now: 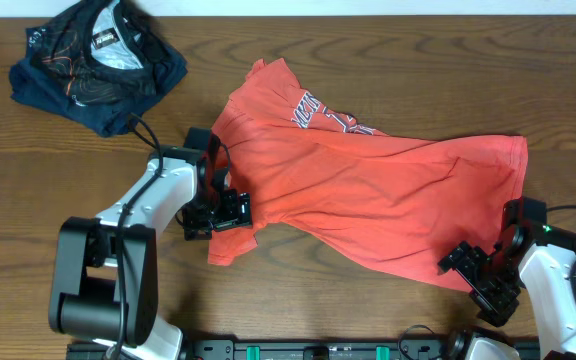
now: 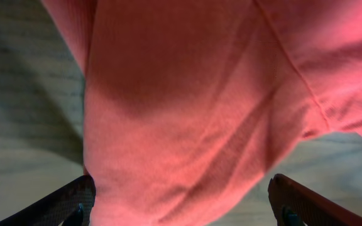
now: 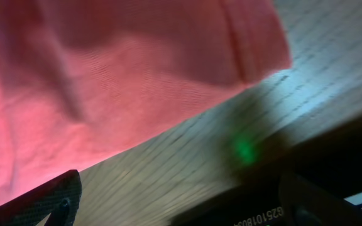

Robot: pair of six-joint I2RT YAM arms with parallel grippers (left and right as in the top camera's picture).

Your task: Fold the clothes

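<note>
Coral-red T-shirt [image 1: 368, 180]: cloth between parted left jaws, hem just beyond parted right jaws.

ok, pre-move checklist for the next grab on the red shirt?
1. Left gripper open: ok, jaws wide.
2. Left gripper over cloth: ok, the T-shirt fills the space between its fingers.
3. Left fingers touching cloth: cannot tell.
4. Right gripper open: ok, empty.
5. Right gripper over cloth: not ok, bare table lies between its fingers, with the hem off to one side.
6. T-shirt flat: not ok, it lies rumpled and skewed. The dark garment lies apart from it.
</note>
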